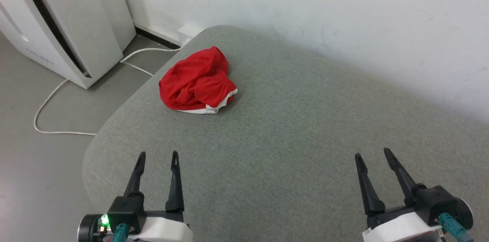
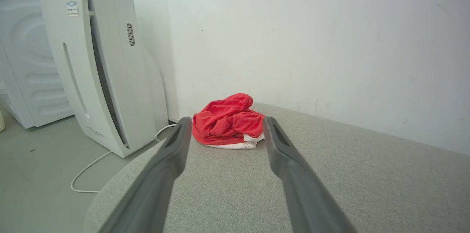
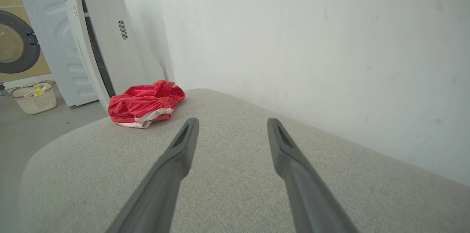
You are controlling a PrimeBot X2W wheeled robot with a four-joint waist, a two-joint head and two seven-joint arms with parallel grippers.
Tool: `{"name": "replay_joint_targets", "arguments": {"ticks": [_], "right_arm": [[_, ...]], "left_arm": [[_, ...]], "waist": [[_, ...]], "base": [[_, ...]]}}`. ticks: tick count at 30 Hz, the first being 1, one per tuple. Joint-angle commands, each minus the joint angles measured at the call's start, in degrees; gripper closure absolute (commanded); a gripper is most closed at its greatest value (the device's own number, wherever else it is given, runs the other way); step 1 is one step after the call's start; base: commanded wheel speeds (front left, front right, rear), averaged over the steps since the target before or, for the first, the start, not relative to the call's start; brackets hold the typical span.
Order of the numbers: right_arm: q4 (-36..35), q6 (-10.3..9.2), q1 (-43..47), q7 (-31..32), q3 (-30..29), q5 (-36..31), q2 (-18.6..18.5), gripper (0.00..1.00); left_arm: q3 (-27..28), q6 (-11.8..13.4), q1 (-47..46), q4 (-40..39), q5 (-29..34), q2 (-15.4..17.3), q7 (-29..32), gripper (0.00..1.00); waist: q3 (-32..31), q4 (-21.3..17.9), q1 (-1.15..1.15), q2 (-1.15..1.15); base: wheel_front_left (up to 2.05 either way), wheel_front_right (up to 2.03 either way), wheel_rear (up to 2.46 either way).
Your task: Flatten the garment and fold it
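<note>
Loosely crumpled, the garment (image 1: 196, 81) lay near the bench's (image 1: 290, 139) far left corner, right wrist view added a floor basket (image 3: 35, 100), left gripper (image 1: 158, 153) and right gripper (image 1: 371, 152) fingers stood wide apart, holding nothing.

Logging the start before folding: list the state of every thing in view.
garment: crumpled heap on the grey pad, not flattened, not held
left gripper: open, empty, short of the garment
right gripper: open, empty
white cable: slack, lying on the floor
</note>
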Motion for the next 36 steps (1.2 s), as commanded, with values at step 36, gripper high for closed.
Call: {"name": "replay_joint_targets", "arguments": {"ticks": [36], "right_arm": [[-10.86,-0.12,-7.79,0.92,5.29,-7.42,0.17,0.00]], "left_arm": [[-1.03,-13.05,-45.66,31.87,-17.74,20.81,40.04,0.00]], "waist": [[26.43,-20.14,0.00,0.00]], "base": [[0.00,0.00,0.00]]}}
